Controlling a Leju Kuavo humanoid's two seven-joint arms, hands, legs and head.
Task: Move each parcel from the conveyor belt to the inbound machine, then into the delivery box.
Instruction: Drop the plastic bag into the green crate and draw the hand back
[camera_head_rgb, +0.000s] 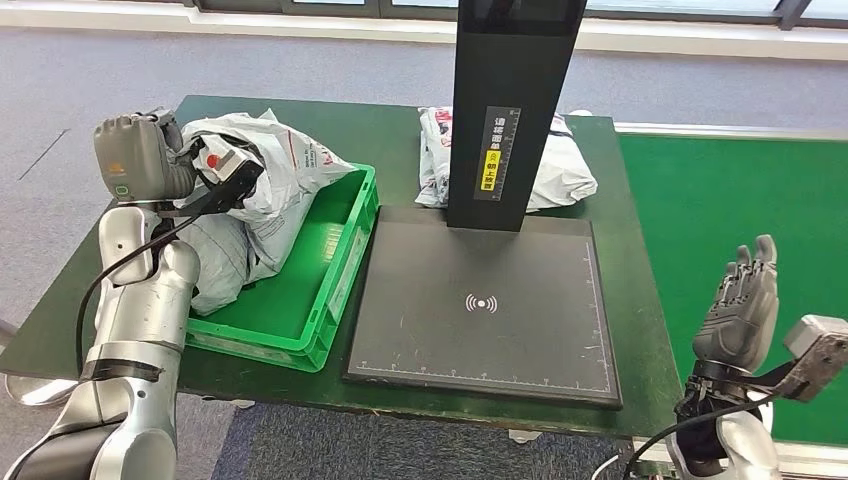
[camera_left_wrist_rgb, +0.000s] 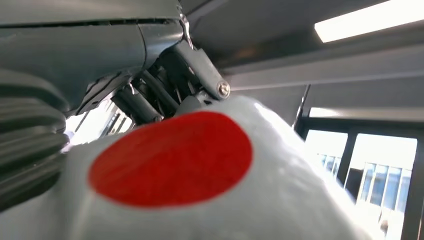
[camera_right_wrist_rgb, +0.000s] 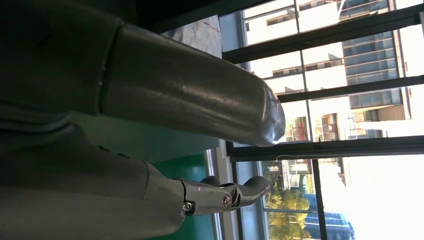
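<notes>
Left arm is filling the near-left corner of the head view, reaching up to the left hand (camera_head_rgb: 140, 157), whose fingers are gripping a white plastic parcel (camera_head_rgb: 262, 170) with red print. In the left wrist view the parcel's red dot (camera_left_wrist_rgb: 170, 157) is sitting right against the dark fingers (camera_left_wrist_rgb: 150, 100). Parcel is hanging over the left end of the green delivery box (camera_head_rgb: 345, 268), bottom sagging into it, touching or not I can't tell. Box is sitting on the dark green table (camera_head_rgb: 390, 130), just beside the black inbound machine (camera_head_rgb: 485, 300) with its upright post (camera_head_rgb: 512, 100). Second white parcel (camera_head_rgb: 555, 165) is lying behind the post. Right hand (camera_head_rgb: 738, 310) is hovering at the table's right edge over the green conveyor belt (camera_head_rgb: 730, 190), fingers straight and apart, holding nothing.
</notes>
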